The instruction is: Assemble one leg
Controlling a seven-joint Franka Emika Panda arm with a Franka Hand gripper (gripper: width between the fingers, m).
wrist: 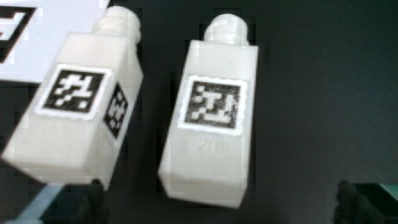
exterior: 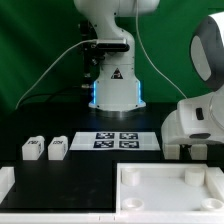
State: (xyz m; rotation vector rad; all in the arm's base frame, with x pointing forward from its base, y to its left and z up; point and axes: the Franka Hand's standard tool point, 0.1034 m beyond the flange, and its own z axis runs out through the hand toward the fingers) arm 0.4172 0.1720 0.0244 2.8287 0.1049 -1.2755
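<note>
The leg (wrist: 217, 110) lies flat on the table (wrist: 311, 60), just beside a second leg (wrist: 86, 100). The tool (wrist: 214, 205) hangs spread above; centre it on one leg only before closing.

There are four legs, two on the exterior view's left and two under the gripper on the right, and the wrist view shows two, each with one square tag on its upper face. There is one marker board (exterior: 125, 140) carrying four tags, one large white panel (exterior: 170, 187), and one robot arm (exterior: 112, 75)
</note>
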